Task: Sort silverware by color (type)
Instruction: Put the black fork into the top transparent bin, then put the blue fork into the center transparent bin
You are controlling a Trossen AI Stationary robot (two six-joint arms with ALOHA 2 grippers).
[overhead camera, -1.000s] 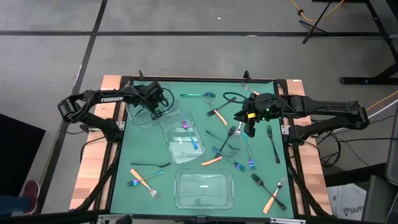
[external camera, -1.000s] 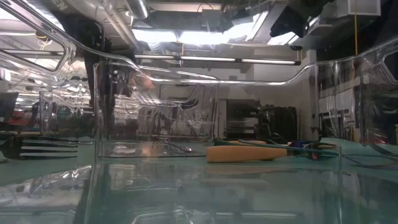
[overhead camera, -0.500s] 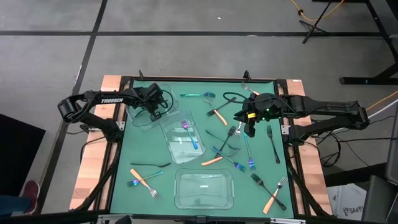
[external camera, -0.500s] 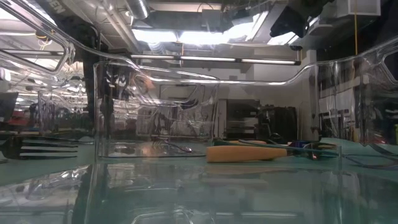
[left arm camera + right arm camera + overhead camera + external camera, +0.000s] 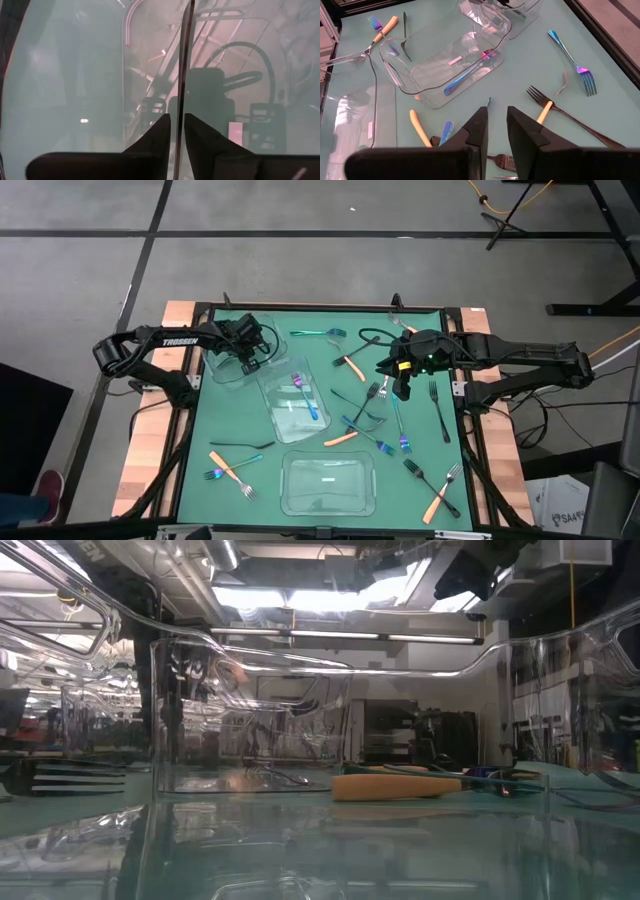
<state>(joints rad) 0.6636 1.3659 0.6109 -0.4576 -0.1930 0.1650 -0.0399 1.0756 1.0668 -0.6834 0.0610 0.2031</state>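
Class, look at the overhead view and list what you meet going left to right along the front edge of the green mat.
Orange-handled fork → iridescent fork → empty clear container → black fork → orange-handled fork at the right.

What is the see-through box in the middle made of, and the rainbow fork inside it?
The box looks like clear, glossy plastic: the green table shows through it. The fork looks like polished metal with an iridescent blue-purple coating, though coated plastic can't be ruled out.

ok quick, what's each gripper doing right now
left gripper: slightly open over the far-left clear container, holding nothing visible.
right gripper: slightly open, empty, above the scattered silverware.
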